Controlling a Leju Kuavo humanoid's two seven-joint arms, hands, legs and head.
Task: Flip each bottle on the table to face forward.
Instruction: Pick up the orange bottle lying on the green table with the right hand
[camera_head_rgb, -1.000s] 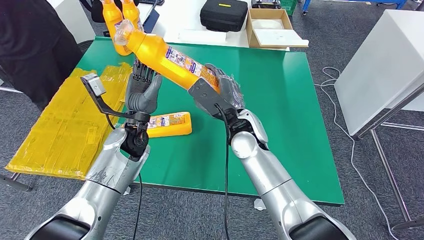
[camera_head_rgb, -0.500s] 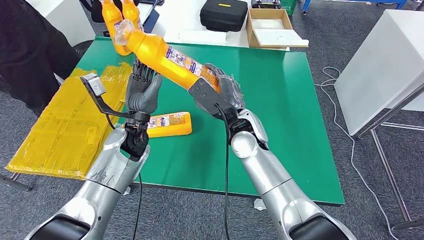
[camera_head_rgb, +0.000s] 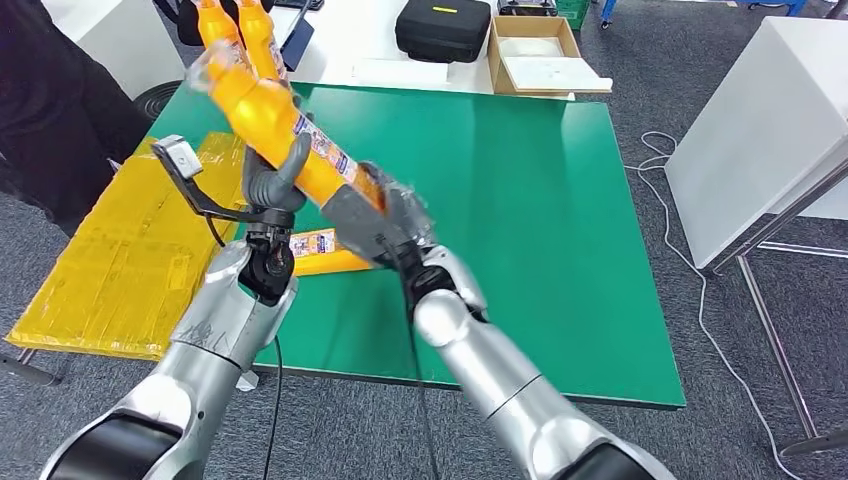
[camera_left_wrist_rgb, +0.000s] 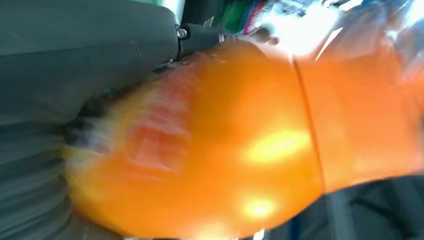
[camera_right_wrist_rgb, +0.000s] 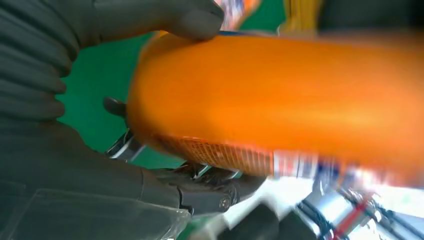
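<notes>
Right hand (camera_head_rgb: 378, 222) and left hand (camera_head_rgb: 272, 178) both raised, right fingers clasped, left fingers open.

An orange bottle (camera_head_rgb: 290, 130) with a colourful printed label along its side is raised above the green counter (camera_head_rgb: 520, 200), tilted with its clear-capped neck pointing up and away towards the far left. The right robot hand (camera_head_rgb: 375, 215) grips its base end and the left robot hand (camera_head_rgb: 272, 180) is open at its middle. A second orange bottle (camera_head_rgb: 320, 250) lies on its side on the counter beneath them, label showing, partly hidden. Two more orange bottles (camera_head_rgb: 240, 30) stand upright together at the counter's far left corner.
</notes>
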